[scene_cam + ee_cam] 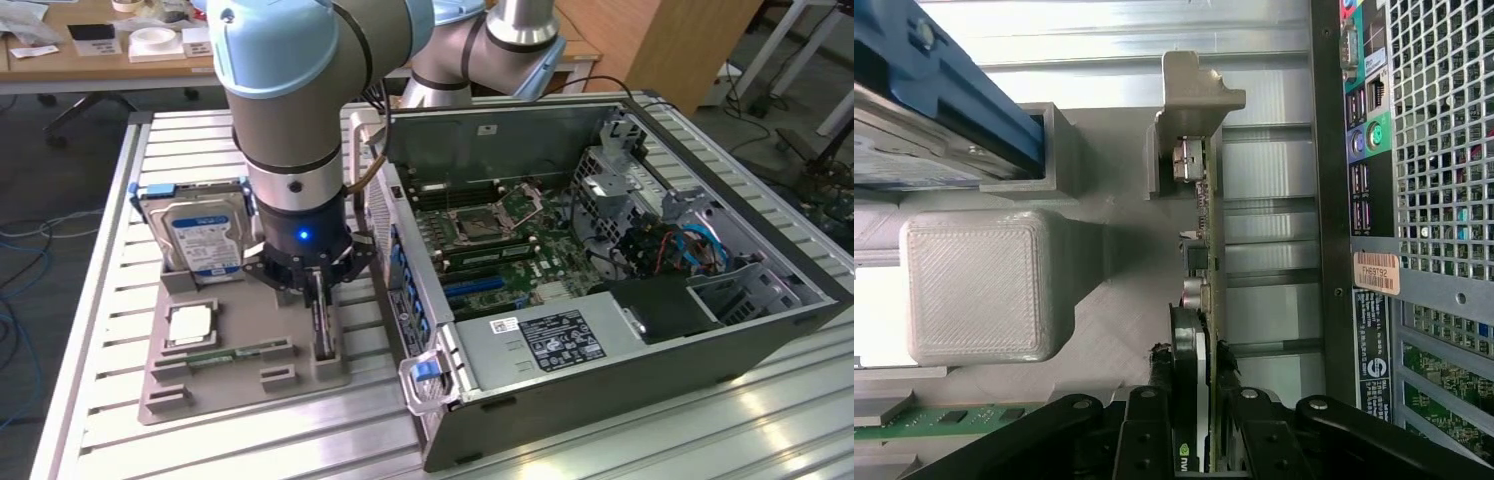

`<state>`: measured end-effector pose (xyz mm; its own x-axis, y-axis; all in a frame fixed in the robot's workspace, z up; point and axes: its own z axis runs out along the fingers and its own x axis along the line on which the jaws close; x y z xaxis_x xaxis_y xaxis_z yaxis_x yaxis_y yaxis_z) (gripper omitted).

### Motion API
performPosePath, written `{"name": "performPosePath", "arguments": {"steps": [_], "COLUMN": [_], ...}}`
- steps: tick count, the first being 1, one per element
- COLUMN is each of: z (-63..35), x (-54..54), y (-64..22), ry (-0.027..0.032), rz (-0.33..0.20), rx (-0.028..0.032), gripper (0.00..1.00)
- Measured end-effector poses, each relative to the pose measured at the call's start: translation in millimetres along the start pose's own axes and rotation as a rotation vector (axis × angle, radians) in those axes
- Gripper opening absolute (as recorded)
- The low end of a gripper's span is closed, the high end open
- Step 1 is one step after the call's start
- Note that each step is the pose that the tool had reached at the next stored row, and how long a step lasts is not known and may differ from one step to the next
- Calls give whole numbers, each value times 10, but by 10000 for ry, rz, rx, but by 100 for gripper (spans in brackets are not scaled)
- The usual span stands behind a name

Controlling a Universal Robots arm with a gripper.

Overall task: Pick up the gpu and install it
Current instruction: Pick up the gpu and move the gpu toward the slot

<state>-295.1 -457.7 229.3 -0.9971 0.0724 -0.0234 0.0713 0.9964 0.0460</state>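
Note:
The gpu [322, 325] stands on its edge in a slot of the grey holder tray [247, 385], beside the open computer case [747, 310]. My gripper [315, 292] reaches straight down onto the card's upper edge. In the wrist view the gpu [1204, 260] is a thin board running away from me, its silvery bracket end seated in a grey post [1194, 100]. My gripper [1191, 362] has its black fingers [1159, 372] pressed against both faces of the card, shut on it.
A hard drive [200, 235] with a blue-white label stands at the tray's far end, with a CPU [191, 322] and a RAM stick [234, 353] nearer. The case's rear panel [1444, 150] is close beside the card. The motherboard [507, 250] lies exposed inside the case.

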Motion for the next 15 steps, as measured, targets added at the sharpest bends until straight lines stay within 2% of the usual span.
{"name": "performPosePath", "arguments": {"steps": [10,15], "z": [-1,-102], "x": [0,-2], "y": [0,5], "ry": [1,3], "rz": [-72,-71], "rx": [-4,-3], "gripper": [27,27]}}
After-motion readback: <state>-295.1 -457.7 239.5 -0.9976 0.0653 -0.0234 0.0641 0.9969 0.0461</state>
